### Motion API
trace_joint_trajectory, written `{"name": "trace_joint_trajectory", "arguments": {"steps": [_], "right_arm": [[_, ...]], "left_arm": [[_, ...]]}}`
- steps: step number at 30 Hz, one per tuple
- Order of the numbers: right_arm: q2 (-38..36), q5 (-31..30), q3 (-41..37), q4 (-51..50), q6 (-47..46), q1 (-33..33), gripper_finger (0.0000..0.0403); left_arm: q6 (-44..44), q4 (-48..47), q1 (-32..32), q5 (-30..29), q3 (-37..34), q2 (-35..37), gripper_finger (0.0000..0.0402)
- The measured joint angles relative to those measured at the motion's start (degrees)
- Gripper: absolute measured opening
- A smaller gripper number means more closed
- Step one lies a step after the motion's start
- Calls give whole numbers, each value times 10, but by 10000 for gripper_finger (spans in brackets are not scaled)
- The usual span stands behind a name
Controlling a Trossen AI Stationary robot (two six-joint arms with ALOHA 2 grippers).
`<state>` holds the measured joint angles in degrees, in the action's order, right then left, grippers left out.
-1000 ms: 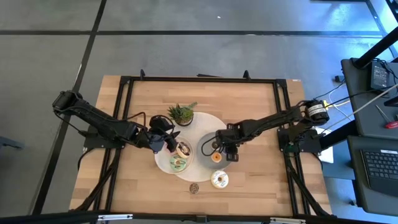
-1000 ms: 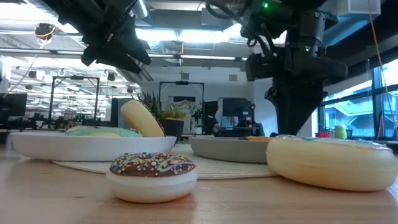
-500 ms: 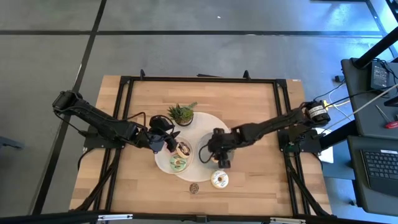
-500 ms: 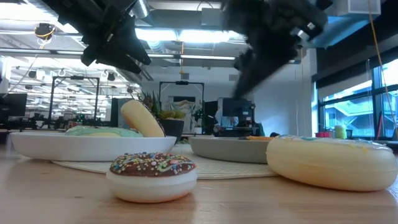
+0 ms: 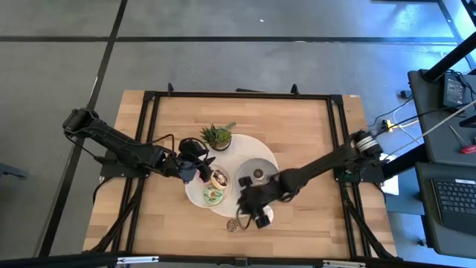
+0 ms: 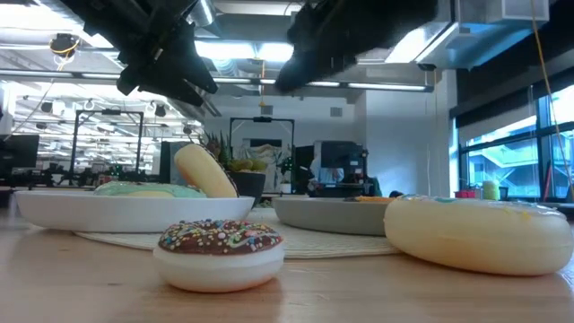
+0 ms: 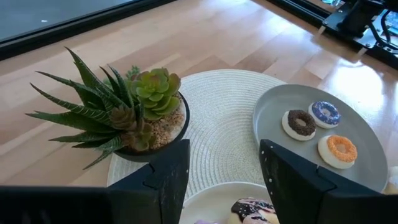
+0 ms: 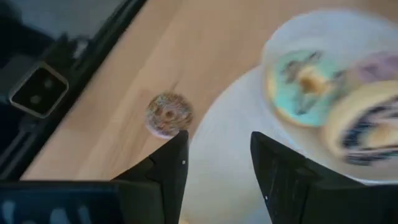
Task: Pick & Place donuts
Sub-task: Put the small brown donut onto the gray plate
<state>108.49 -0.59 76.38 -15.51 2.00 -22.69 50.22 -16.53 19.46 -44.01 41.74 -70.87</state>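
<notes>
On the grey plate (image 7: 367,168) lie a chocolate brown donut (image 7: 301,122), a blue-purple one (image 7: 325,113) and an orange one (image 7: 339,150). The white plate (image 8: 323,25) carries a green donut (image 8: 301,78) and a dark-iced donut (image 6: 204,170) that leans on its edge. A brown sprinkled donut (image 8: 168,114) and a white donut (image 6: 480,233) lie flat on the table. My left gripper (image 5: 198,167) hovers open over the white plate's far rim. My right gripper (image 5: 249,210) hangs open above the table, between the sprinkled donut (image 5: 232,224) and the white donut (image 5: 264,217).
A potted plant (image 7: 134,112) stands on the round woven mat (image 7: 224,124) at the far side of the two plates. The black frame (image 8: 43,93) runs along the table's near edge. Bare wood lies left and right of the mat.
My right gripper has swung from above the grey plate toward the near edge and to the left, ending over the table by the sprinkled donut, fast enough to blur its wrist view. The left arm and all donuts have stayed put.
</notes>
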Motion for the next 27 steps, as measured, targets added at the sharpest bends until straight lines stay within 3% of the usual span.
{"name": "trace_joint_trajectory", "arguments": {"steps": [4,12,22,27], "right_arm": [[72,-4,69,-62,-17,-10,174],[164,-2,149,-67,-61,-24,174],[199,-4,168,-61,-92,-24,174],[203,-2,169,-59,-93,-25,149]], "left_arm": [[0,0,0,3,0,0,188],[0,0,0,6,0,0,189],[0,0,0,19,0,0,193],[0,0,0,19,0,0,191]]}}
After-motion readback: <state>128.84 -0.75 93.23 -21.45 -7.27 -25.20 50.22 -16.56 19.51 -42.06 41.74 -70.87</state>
